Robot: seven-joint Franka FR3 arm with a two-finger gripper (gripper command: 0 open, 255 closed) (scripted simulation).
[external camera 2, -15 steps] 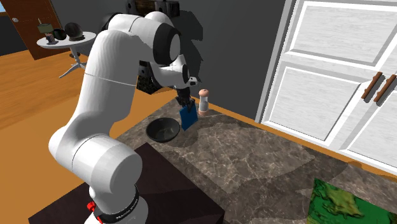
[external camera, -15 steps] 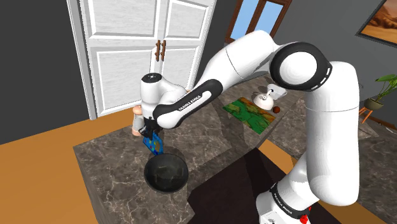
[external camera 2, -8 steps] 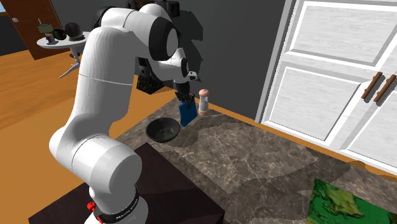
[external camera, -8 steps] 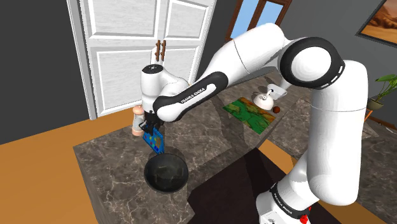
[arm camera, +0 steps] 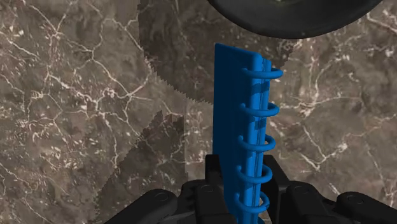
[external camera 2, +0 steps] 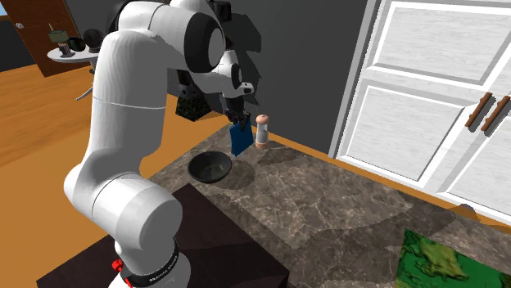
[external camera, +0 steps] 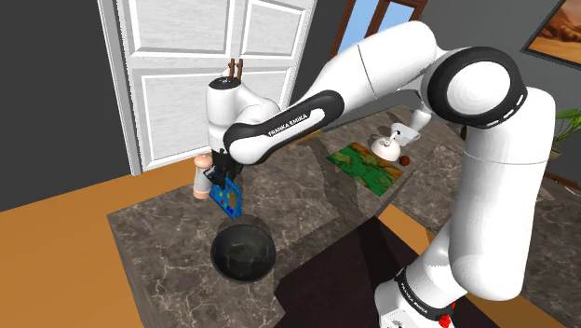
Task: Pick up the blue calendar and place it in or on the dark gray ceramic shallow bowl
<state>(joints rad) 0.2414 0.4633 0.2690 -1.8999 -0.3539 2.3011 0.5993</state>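
White arm reaches from the stand across the dark marbled surface. White lettering on its black forearm band reads FRANKA EMIKA; smaller print near the arm's base is too small to read. White double doors stand behind the surface. Dark shallow bowl sits on the surface near its corner, with nothing in it. Green mat with a white teapot lies well apart, toward the shoulder view's right. Pale shaker stands upright just beyond the bowl. Blue calendar hangs in the air off the surface, between shaker and bowl, near the bowl's far rim. Gripper points down, and its black fingers are clamped on the calendar's upper end, one on each face. The blue spiral binding runs out from between them, with the bowl's rim past the calendar's free end.
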